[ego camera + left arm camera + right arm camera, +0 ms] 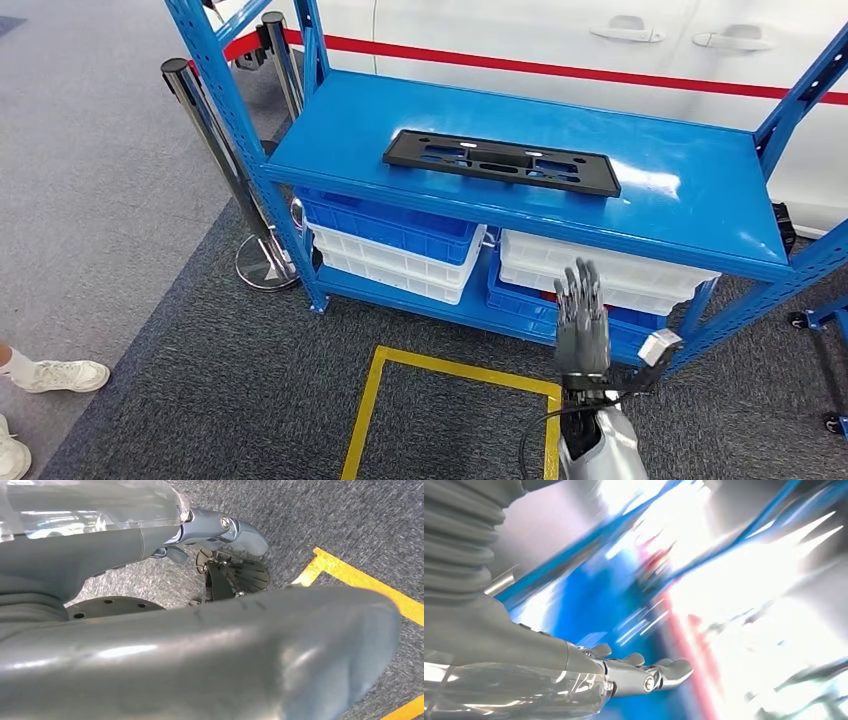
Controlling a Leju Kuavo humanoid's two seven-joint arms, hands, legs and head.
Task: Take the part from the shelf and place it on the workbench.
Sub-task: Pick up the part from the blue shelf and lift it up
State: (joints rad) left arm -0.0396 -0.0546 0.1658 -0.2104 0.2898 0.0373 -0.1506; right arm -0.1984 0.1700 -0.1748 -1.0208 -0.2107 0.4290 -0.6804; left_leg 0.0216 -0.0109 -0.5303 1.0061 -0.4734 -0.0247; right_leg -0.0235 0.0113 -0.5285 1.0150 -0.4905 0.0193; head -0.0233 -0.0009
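Observation:
A long flat black part (500,162) with cut-outs lies on the top board of the blue shelf (690,190), a little left of its middle. My right hand (582,320) is raised in front of the shelf's lower level, below and to the right of the part, fingers straight and apart, holding nothing. In the blurred right wrist view the same hand (624,672) is stretched out with an empty palm. My left hand (210,530) hangs low over the grey carpet, thumb out, nothing in it.
Blue bins (390,225) and white bins (600,270) fill the shelf's lower level. Stanchion posts (215,140) stand at the shelf's left end. A yellow tape square (370,400) marks the carpet. A white car stands behind. A person's shoes (60,375) are at far left.

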